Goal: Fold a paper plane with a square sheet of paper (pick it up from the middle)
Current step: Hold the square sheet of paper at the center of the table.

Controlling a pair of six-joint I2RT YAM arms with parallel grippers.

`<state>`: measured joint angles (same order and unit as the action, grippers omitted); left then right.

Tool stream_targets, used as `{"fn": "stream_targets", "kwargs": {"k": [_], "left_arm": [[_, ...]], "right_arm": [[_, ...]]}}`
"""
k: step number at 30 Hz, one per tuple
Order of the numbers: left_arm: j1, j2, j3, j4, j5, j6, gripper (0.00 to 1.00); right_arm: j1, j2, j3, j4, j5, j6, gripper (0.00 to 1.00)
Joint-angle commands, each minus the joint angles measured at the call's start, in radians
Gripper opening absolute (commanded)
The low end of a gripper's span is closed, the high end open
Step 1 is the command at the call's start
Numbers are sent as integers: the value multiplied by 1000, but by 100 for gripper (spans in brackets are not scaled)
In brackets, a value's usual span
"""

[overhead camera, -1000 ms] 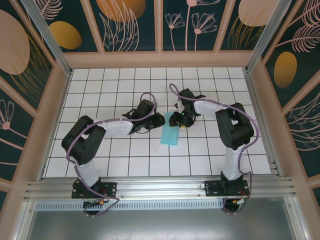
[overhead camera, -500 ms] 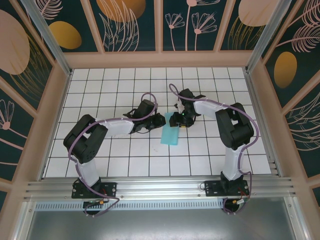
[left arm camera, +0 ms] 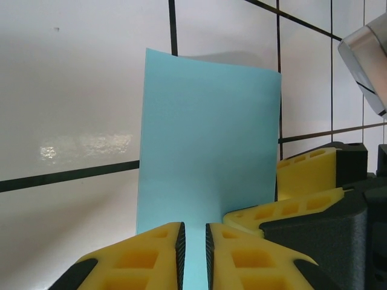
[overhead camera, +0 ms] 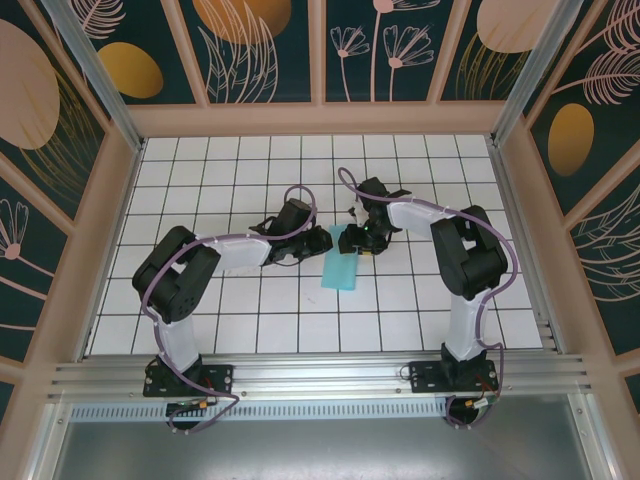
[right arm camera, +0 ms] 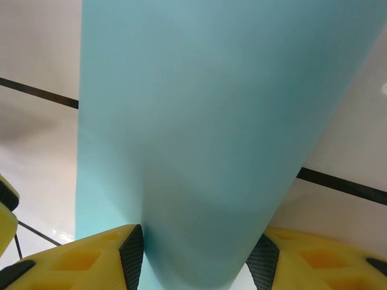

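Paper (left arm camera: pixel 205 139) between left tool (left arm camera: pixel 193 244) and right tool (right arm camera: pixel 196 257)

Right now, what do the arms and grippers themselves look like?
Left arm and right arm: white links, bulky black joints, a purple cable looping along each. Left gripper and right gripper: black bodies, yellow pocketed fingers, black pads.

I work in a robot test cell, a lab rig rather than a home or a shop. My tabletop (overhead camera: pixel 200 330) is a white board ruled with a black grid. Pale-framed wall panels (overhead camera: pixel 265 50), printed with pale pink flowers and leaves on dark teal, box it in. Along the bottom of the frame, bare aluminium rails (overhead camera: pixel 320 378) carry my left arm's base (overhead camera: pixel 188 380) and my right arm's base (overhead camera: pixel 452 377), bolted side by side.
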<state>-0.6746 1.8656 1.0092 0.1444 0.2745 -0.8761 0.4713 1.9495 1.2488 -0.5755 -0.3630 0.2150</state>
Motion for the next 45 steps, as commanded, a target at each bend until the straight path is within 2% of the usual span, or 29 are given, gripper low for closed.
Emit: {"fn": "stream_targets", "kwargs": {"k": [1, 5, 12, 20, 28, 32, 35, 39, 40, 42, 44, 45], "left_arm": [[-2, 6, 32, 4, 26, 6, 19], [-3, 53, 52, 11, 86, -1, 16], [-3, 90, 65, -11, 74, -9, 14], [-3, 131, 71, -12, 108, 4, 15], [-3, 139, 34, -41, 66, 26, 15], [-3, 138, 17, -32, 60, 23, 15], [-3, 138, 16, -28, 61, 26, 15], [-3, 145, 20, -30, 58, 28, 15], [-4, 144, 21, -32, 57, 31, 15], [-4, 138, 16, -31, 53, 31, 15], [-2, 139, 20, -36, 51, 35, 15], [-3, 141, 23, -38, 51, 35, 15]], "right_arm": [[-4, 92, -43, -33, 141, -12, 55], [-4, 96, -42, -35, 148, -14, 55], [-5, 99, -36, -34, 141, -11, 55], [-3, 106, -31, -37, 140, -13, 55], [-1, 90, -28, -22, 143, 12, 57], [-4, 10, -28, 27, 109, 53, 60], [-12, -88, -27, 44, 156, 119, 63], [-18, -223, -85, 115, 136, 185, 65], [-20, -248, -108, 137, 118, 206, 63], [-22, -280, -159, 205, 14, 237, 54], [-20, -299, -219, 302, -73, 300, 35], [-19, -310, -250, 347, -91, 333, 33]]}}
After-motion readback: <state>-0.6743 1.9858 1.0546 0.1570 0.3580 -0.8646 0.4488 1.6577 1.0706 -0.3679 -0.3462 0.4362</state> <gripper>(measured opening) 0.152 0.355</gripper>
